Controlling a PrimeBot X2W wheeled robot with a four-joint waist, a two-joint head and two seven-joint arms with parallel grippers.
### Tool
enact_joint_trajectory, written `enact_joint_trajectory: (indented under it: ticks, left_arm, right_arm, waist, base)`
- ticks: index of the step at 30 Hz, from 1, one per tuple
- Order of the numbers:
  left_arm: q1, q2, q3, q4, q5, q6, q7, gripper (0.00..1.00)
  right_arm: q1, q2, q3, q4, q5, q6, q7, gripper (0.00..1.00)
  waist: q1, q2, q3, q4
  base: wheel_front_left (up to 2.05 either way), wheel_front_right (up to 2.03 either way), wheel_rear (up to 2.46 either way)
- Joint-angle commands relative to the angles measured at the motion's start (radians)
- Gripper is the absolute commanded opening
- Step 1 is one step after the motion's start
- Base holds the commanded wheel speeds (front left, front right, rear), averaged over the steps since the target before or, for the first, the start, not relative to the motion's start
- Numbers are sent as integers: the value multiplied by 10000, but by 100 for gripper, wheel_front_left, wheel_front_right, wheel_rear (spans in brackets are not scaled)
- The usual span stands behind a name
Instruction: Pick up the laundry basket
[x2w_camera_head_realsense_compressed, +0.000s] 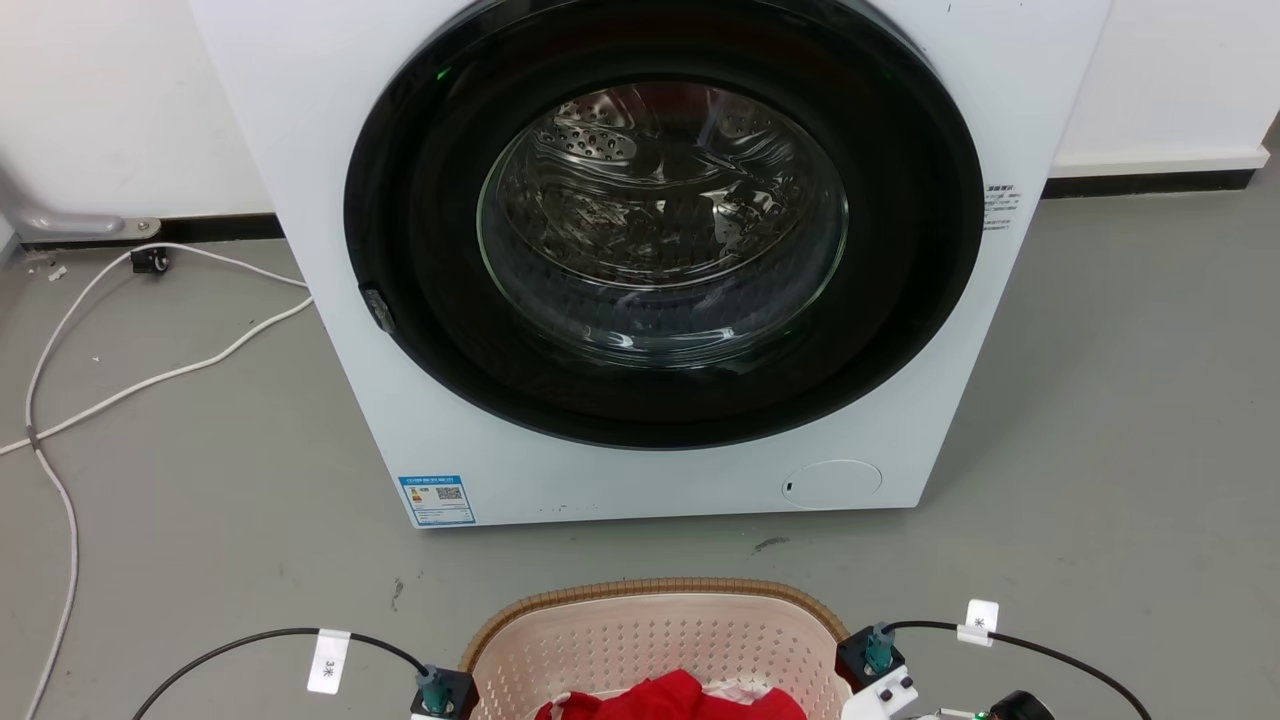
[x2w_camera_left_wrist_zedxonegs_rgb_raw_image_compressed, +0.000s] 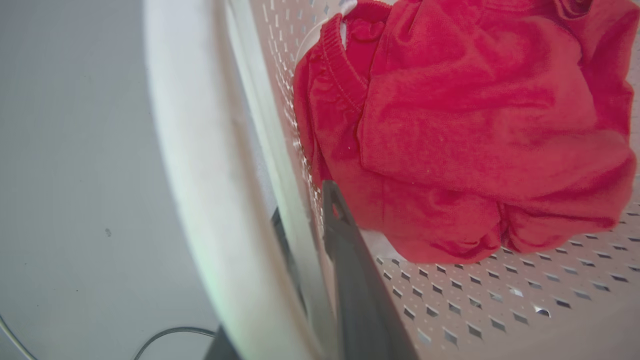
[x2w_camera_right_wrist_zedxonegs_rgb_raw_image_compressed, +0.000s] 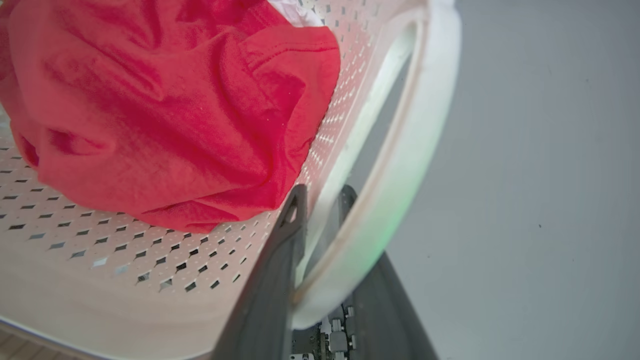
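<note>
The laundry basket (x2w_camera_head_realsense_compressed: 650, 625), pale pink and perforated with a brown woven-look rim, sits at the bottom middle of the head view, with a red garment (x2w_camera_head_realsense_compressed: 680, 697) inside it. My left gripper (x2w_camera_left_wrist_zedxonegs_rgb_raw_image_compressed: 305, 205) straddles the basket's left wall (x2w_camera_left_wrist_zedxonegs_rgb_raw_image_compressed: 280, 100) beside its white handle (x2w_camera_left_wrist_zedxonegs_rgb_raw_image_compressed: 200, 175), one finger inside next to the red garment (x2w_camera_left_wrist_zedxonegs_rgb_raw_image_compressed: 475, 125), the other outside. My right gripper (x2w_camera_right_wrist_zedxonegs_rgb_raw_image_compressed: 324, 195) clamps the right wall (x2w_camera_right_wrist_zedxonegs_rgb_raw_image_compressed: 350, 75) the same way, its outer finger seen through the white handle loop (x2w_camera_right_wrist_zedxonegs_rgb_raw_image_compressed: 415, 150). Both are shut on the basket wall.
A white front-loading washing machine (x2w_camera_head_realsense_compressed: 300, 150) with a round dark glass door (x2w_camera_head_realsense_compressed: 660, 220), shut, stands just beyond the basket. A white cable (x2w_camera_head_realsense_compressed: 150, 380) snakes over the grey floor at the left. Grey floor (x2w_camera_head_realsense_compressed: 1120, 400) lies to the machine's right.
</note>
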Motion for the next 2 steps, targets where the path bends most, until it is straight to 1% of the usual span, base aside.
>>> enact_joint_trajectory:
  ticks: [1,2]
  left_arm:
    - [-177,-32,-79,-73,-19,-112,-75,0]
    - [-184,-31,-95,-74,-42,-112,-78,0]
  right_arm:
    - [-72,109,65,-42,3,35,-25,0]
    - [-75,111,67,-42,7,36,-22,0]
  waist:
    - [0,-1,4,-4]
    - [0,-1,5,-5]
  base:
    - [0,0,0]
    - [0,0,0]
